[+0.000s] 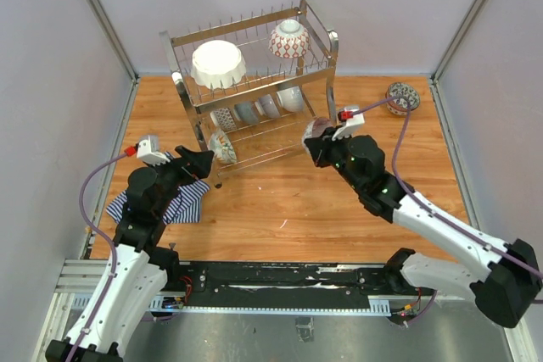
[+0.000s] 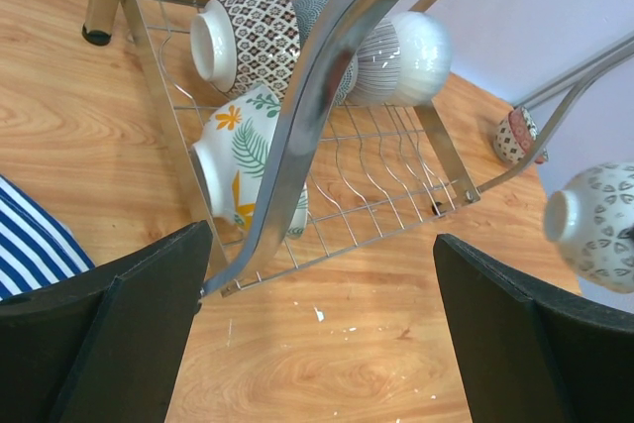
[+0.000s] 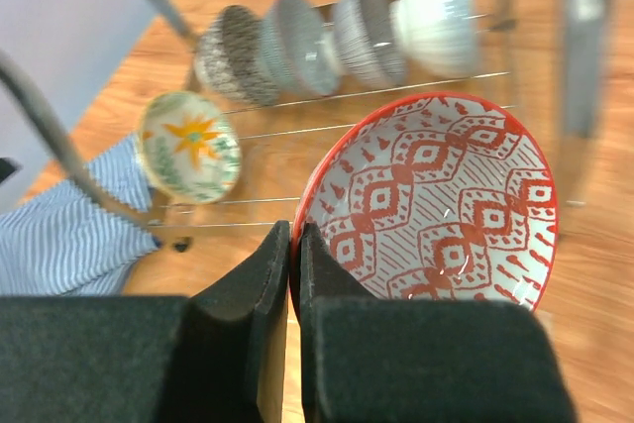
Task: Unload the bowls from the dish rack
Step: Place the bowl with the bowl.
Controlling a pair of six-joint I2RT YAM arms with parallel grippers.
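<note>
Largely hidden from above: red-lattice ceramic bowl | stood on edge, rim pinched in right gripper | left gripper gaped wide, empty

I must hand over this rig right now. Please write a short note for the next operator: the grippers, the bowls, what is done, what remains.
Left gripper: open, empty, at the left end of the chrome wire dish rack.
Right gripper: shut on the rim of a bowl with red diamond pattern inside, by the rack's right end.
Done: one small dark-patterned bowl stands on the wooden table, far right.
Remaining: large white scalloped bowl and white bowl with red lattice on top; floral bowl and row of four bowls below.
</note>
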